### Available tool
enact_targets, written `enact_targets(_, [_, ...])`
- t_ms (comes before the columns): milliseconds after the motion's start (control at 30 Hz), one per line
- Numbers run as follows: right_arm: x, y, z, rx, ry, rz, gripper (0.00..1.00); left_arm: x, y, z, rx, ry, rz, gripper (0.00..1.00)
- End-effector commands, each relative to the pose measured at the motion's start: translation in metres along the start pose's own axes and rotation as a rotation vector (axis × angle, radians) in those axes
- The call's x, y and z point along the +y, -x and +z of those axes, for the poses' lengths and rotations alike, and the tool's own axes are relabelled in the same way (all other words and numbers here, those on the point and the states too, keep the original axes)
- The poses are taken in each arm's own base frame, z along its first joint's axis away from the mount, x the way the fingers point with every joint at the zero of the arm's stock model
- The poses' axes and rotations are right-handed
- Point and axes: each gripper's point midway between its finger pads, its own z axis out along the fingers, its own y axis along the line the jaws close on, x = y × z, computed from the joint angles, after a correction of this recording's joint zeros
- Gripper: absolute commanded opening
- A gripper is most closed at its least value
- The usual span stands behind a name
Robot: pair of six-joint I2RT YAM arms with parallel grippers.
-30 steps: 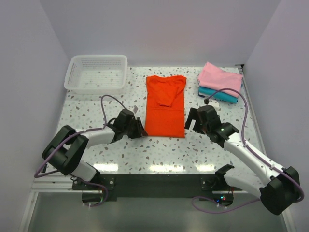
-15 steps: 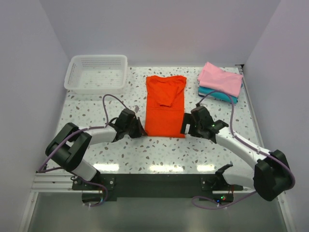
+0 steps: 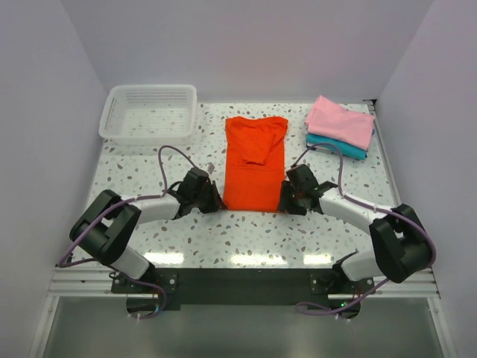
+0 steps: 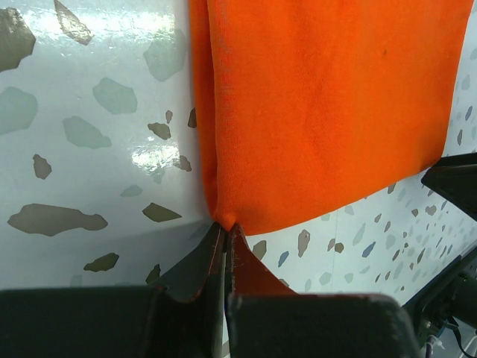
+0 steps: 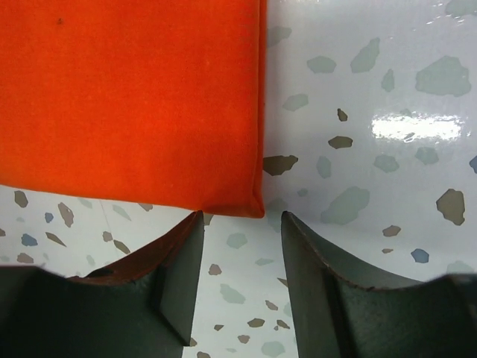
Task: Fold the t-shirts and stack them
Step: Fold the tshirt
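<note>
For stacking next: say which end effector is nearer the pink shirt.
Right. The right end effector sits close to the pink shirt; left end effector lies farther, beyond the orange shirt.

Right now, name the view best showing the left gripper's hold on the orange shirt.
Left wrist: the left gripper is pinched shut on a corner of the orange shirt. Top external shows its fingers there only small; right wrist misses it.

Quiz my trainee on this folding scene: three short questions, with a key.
1. True or false: the left tool is shut on a near corner of the orange-red t-shirt.
2. What lies on the teal t-shirt? A the pink t-shirt, B the orange-red t-shirt, C nothing.
3. Fill in: the jaws of the right tool stand ____.
Key: 1 true; 2 A; 3 open.
</note>
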Motion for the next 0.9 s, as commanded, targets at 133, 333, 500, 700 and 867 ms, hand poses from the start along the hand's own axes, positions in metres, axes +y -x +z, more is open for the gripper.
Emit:
enact_targets(133, [0.003, -0.005, 0.013, 0.018, 0.026, 0.005, 0.43, -0.001, 0.005, -0.002, -0.031, -0.002, 0.017, 0.0])
enact_targets(333, [0.001, -0.008, 0.023, 0.026, 0.02, -0.004, 0.17, 0.0, 0.004, -0.004, -0.034, 0.0, 0.016, 0.0])
enact_targets(500, [0.007, -0.017, 0.019, 0.05, 0.078, -0.024, 0.0, 0.001, -0.002, -0.008, -0.031, -0.002, 0.004, 0.0])
enact_targets(700, [-0.004, -0.045, 0.003, 0.105, 0.099, -0.045, 0.0, 0.009, -0.021, -0.022, -0.04, 0.029, -0.017, 0.0])
enact_targets(867, [-0.003, -0.086, -0.027, 0.186, 0.169, -0.073, 0.0, 0.013, -0.059, -0.039, -0.033, 0.064, -0.006, 0.0])
